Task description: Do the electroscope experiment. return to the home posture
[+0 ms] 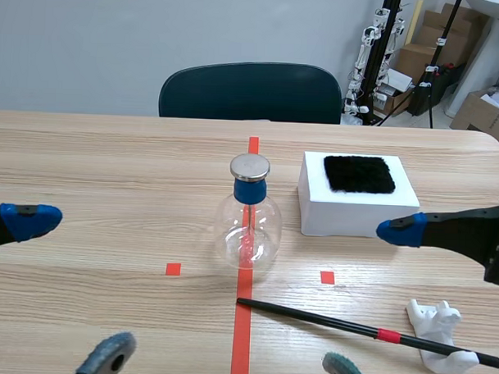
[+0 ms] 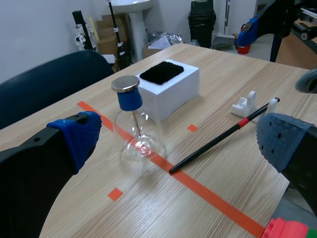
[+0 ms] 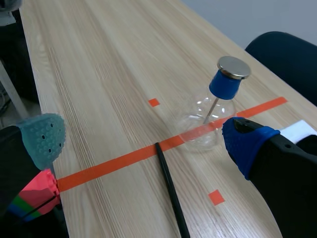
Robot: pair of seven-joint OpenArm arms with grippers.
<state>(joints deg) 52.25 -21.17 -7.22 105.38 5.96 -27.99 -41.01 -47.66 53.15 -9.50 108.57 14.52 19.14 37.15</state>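
Item 1, electroscope [image 1: 250, 228]: a clear round-bellied glass flask with a blue stopper [image 1: 250, 191], topped by a flat metal disc [image 1: 249, 166]. A thin metal stem hangs inside. I see it upright at the middle of the worktop [image 1: 111, 166], on the orange-red tape line [image 1: 241, 343], well in from every edge.

Item 2, white box [image 1: 355, 209]: carries a black fuzzy pad [image 1: 359, 174] and sits just beside the flask, toward the right edge.

Item 3, black rod [image 1: 327, 321] with a red band [image 1: 383, 334]: lies between the flask and the near edge. One end is at the tape line; the other crosses a small white stand [image 1: 433, 318] near the near right corner.

Item 4, dark chair [image 1: 251, 90]: beyond the far edge.

My left gripper [image 2: 181, 130] and right gripper [image 3: 143, 134] both hang with fingers spread wide, either side of the flask and apart from it.
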